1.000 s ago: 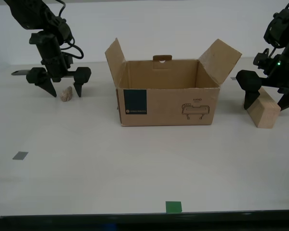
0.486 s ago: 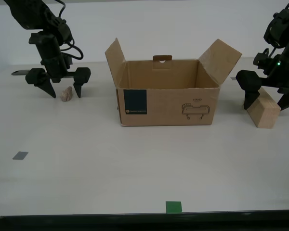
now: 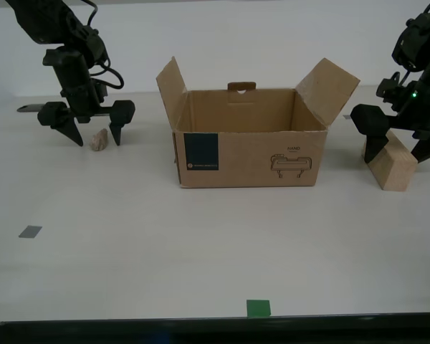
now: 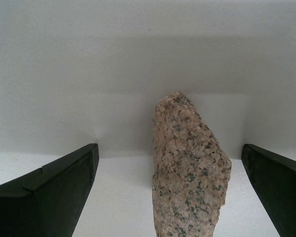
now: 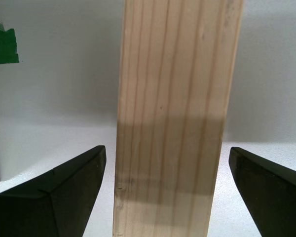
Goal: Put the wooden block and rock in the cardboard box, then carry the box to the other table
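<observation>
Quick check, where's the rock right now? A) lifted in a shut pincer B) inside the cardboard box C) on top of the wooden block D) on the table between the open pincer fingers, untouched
D: the rock sits on the table with clear gaps to both fingers of my second pincer; the cardboard box looks empty.

Open brown cardboard box (image 3: 247,147) mid-table, speckled pinkish rock (image 3: 98,140) and pale wooden block (image 3: 391,164) on opposite sides

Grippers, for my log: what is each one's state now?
My first gripper: open, straddling the block.
My second gripper: open, straddling the rock.
</observation>
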You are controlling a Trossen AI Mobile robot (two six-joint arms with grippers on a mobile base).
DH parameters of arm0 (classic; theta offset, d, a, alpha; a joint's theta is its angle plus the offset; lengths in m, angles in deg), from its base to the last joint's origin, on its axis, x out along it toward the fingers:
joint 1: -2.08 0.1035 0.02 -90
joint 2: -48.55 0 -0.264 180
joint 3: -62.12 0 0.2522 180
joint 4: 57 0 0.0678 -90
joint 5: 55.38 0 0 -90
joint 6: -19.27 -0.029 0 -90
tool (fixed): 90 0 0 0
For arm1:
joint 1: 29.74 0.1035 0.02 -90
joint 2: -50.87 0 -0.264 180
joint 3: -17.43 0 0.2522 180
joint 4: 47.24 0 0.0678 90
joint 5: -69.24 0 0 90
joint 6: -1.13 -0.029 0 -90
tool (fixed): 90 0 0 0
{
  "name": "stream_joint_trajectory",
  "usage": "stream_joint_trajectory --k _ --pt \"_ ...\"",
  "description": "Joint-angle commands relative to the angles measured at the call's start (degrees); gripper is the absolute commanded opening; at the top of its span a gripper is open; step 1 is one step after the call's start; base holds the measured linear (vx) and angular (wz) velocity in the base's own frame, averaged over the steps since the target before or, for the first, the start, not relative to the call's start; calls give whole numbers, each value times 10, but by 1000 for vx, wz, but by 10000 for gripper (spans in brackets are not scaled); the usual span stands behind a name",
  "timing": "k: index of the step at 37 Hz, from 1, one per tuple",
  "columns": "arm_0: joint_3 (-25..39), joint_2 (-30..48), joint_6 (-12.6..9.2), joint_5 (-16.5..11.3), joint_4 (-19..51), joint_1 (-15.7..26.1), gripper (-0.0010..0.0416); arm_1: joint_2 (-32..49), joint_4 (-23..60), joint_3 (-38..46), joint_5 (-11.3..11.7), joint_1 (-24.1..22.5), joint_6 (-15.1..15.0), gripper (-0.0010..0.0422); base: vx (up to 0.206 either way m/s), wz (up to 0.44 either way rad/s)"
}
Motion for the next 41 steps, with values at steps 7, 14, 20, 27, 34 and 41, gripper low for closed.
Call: stream_joint_trajectory --k 7,14,20,27,34,41 --pt "0 0 -2 -1 -1 1 314 0 2 0 -2 0 2 398 0 0" --pt "-1 0 -2 -1 -2 2 314 0 2 0 -2 0 2 398 0 0" --pt "-1 2 -2 -1 -15 2 312 0 1 0 -2 0 4 398 0 0" --pt "-1 3 -2 -1 -11 2 312 0 2 0 -2 0 4 398 0 0" --pt "-2 3 -2 -1 -11 2 300 0 3 0 -2 0 8 398 0 0" --pt "-6 3 -3 -1 -10 3 285 0 3 0 -2 0 10 398 0 0"
